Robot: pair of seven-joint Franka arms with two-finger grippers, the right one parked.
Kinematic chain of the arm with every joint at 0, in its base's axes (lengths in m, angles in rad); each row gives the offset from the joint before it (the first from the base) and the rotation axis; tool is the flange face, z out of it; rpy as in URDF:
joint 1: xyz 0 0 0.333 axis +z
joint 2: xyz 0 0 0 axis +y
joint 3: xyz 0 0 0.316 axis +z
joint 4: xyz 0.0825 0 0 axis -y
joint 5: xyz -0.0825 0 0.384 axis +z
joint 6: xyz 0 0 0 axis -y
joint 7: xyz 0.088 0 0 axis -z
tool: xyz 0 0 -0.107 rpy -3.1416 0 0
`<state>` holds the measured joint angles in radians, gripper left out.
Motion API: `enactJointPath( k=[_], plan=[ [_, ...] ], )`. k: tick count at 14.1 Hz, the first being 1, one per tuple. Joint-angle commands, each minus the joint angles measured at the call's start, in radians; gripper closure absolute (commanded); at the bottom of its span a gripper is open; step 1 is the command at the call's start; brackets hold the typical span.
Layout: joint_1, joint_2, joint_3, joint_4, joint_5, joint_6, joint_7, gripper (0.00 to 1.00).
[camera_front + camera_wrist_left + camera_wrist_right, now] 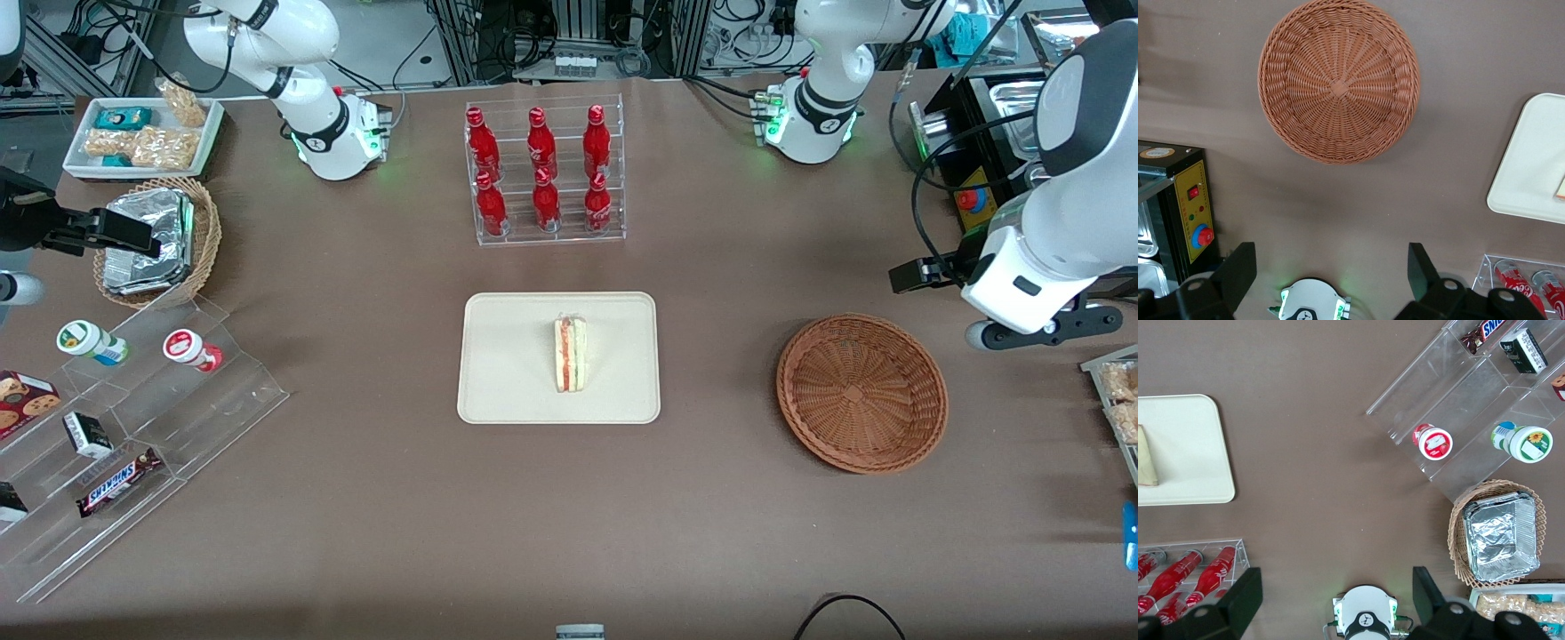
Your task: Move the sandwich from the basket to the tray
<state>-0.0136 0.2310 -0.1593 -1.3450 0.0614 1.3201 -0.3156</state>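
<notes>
Brown bench (373,498) carrying a tray (507,373) at mid-width, with the wicker basket (861,392) well apart toward the working arm's end, holding nothing. On the tray, near its middle, the sandwich (570,354), filling edge up. High above the bench near the basket, at the working arm's end, the end effector (1331,273), fingers (1239,270) spread wide, gripping nothing.

Left arm raised at the working arm's end of the table, wrist folded with its camera facing down, gripper (1331,277) held high above the tabletop, fingers (1241,270) spread wide apart, nothing between them, no contact.
</notes>
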Motion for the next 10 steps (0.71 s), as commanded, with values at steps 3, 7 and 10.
enactJointPath(
  k=[3, 7, 10],
  plan=[
    [0.072, -0.138, -0.022, -0.13, -0.012, -0.007, -0.008, 0.0],
    [0.233, -0.216, -0.181, -0.223, -0.018, 0.044, 0.047, 0.0],
    [0.231, -0.191, -0.18, -0.186, -0.031, 0.045, 0.047, 0.0]
  ],
)
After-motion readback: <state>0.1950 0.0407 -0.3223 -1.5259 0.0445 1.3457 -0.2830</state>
